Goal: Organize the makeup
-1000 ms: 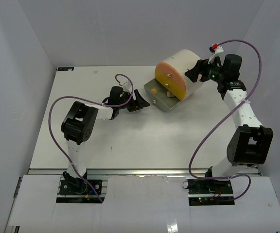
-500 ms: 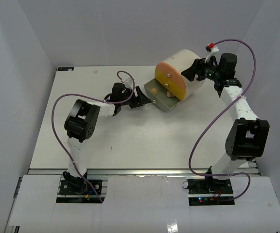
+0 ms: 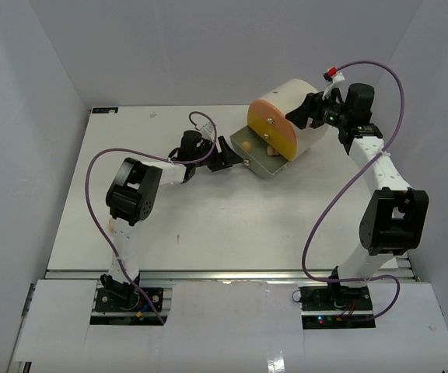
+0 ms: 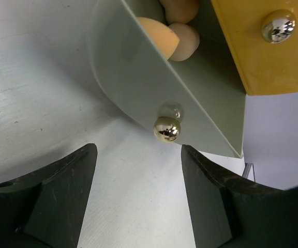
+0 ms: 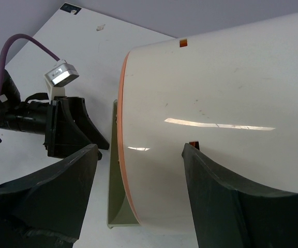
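left gripper (image 4: 138, 150): jaws wide, empty, just short of knob (image 4: 166, 128)
knob: small chrome ball on grey drawer (image 4: 138, 77), likely slick
sponges (image 4: 162, 36): peach, inside the pulled-out drawer; likely soft, light, pinch mid-body gently
right gripper (image 5: 139, 147): spread, empty, by cream cylinder (image 5: 216, 93)

Three peach sponges (image 4: 172, 31) lie in the pulled-out grey drawer (image 4: 138, 82) of the cream cylinder (image 3: 303, 99), tucked just behind the drawer's front panel. All are smooth, rounded and egg-shaped. The nearest sponge (image 4: 157, 32) is the brightest, a light orange-peach, and it lies apart from the second sponge (image 4: 188, 40) (a duller, pinker tone). The third sponge (image 4: 181, 7) sits just beyond those two, cut off by the frame edge. From above two peach spots show in the drawer.
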You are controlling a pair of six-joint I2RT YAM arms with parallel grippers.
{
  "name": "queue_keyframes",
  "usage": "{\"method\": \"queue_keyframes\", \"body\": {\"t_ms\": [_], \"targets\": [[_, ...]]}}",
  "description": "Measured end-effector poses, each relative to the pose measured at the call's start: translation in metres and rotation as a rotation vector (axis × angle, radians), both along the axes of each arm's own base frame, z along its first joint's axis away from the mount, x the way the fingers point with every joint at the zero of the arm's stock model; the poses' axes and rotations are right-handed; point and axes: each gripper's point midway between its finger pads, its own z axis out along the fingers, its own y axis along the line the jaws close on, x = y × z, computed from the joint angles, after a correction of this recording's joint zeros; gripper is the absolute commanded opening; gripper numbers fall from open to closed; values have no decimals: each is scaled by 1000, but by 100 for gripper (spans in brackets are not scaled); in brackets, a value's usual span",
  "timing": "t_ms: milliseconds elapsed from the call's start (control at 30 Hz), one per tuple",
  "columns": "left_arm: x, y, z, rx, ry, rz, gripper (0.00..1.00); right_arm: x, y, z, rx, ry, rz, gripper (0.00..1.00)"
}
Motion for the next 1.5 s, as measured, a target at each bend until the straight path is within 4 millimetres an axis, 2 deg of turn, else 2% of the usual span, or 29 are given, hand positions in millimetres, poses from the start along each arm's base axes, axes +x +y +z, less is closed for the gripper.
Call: {"method": "queue_keyframes", "body": {"t_ms": [167, 400, 1000, 1367, 1500], "targets": [[-2, 1, -11, 13, 29, 0, 76, 4, -3, -1, -16, -10, -16, 75], [1, -1, -8, 8, 26, -1, 70, 7, -6, -2, -51, -34, -27, 75], [12, -8, -22, -7, 55, 1, 70, 6, -9, -6, -125, -73, -38, 75], [19, -13, -8, -31, 36, -2, 70, 2, -10, -15, -168, -84, -31, 76], [22, -16, -9, -37, 35, -3, 70, 1, -9, -16, -179, -89, -21, 72]]}}
